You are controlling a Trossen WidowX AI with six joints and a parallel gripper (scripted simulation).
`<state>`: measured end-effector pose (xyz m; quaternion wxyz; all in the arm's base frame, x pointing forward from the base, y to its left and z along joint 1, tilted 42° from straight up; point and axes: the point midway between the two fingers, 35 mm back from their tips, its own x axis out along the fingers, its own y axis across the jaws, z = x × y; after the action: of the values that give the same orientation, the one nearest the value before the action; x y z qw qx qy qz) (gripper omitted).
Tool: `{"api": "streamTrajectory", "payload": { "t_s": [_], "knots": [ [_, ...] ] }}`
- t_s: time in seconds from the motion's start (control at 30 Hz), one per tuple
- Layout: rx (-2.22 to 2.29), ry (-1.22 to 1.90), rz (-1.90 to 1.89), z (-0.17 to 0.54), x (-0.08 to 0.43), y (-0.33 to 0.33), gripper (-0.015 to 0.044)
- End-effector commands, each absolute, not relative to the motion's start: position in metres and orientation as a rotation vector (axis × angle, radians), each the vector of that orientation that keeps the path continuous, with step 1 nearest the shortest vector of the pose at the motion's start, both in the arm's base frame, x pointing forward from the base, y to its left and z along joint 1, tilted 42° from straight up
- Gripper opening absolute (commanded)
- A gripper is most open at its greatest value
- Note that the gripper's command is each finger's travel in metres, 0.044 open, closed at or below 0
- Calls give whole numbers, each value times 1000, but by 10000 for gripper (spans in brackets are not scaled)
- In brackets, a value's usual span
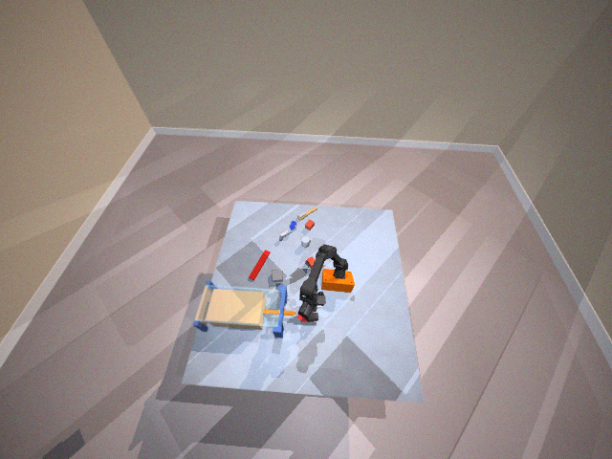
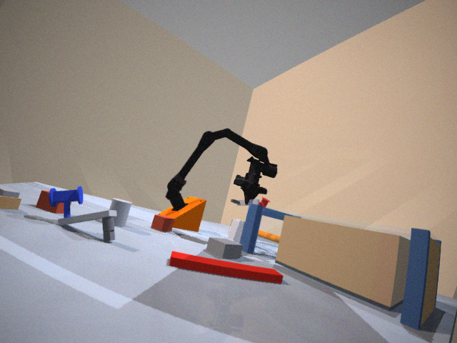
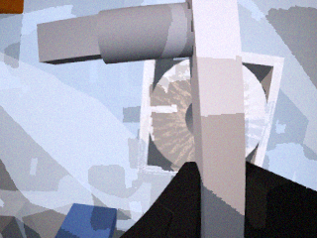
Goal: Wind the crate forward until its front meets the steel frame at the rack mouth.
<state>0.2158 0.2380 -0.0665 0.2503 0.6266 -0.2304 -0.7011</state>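
My gripper (image 1: 307, 313) (image 2: 250, 201) (image 3: 212, 171) is shut on the grey winch handle (image 2: 238, 202) (image 3: 220, 129), held in the air above the winch. Its red knob (image 1: 301, 317) (image 2: 264, 201) shows beyond the fingers. The square key (image 3: 68, 42) points sideways across the wrist view, out of the hole. The white winch (image 2: 235, 229) (image 3: 255, 109) stands below; the handle partly covers its round hole (image 3: 189, 118). The crate (image 1: 237, 308) (image 2: 332, 254) sits flat in the cubby, its front apart from the blue steel frame (image 1: 283, 296) (image 2: 252, 229). The orange strap (image 1: 272, 312) (image 2: 269, 236) runs through the frame.
A grey block (image 1: 276, 274) (image 2: 223, 248) and red bar (image 1: 259, 265) (image 2: 225, 266) lie beside the rack. A white cylinder (image 1: 305, 241) (image 2: 121, 212), a grey crank (image 1: 285, 234) (image 2: 86, 216) with a blue knob, red blocks and a tan tool (image 1: 308, 213) are farther away.
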Motion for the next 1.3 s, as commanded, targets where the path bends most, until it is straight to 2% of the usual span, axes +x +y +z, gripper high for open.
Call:
{"api": "streamTrajectory", "payload": {
  "t_s": [0.0,1.27],
  "knots": [
    [1702,-621,-1915,-70,212,240,0],
    [2112,-76,-2238,-67,217,237,0]
  ]
}}
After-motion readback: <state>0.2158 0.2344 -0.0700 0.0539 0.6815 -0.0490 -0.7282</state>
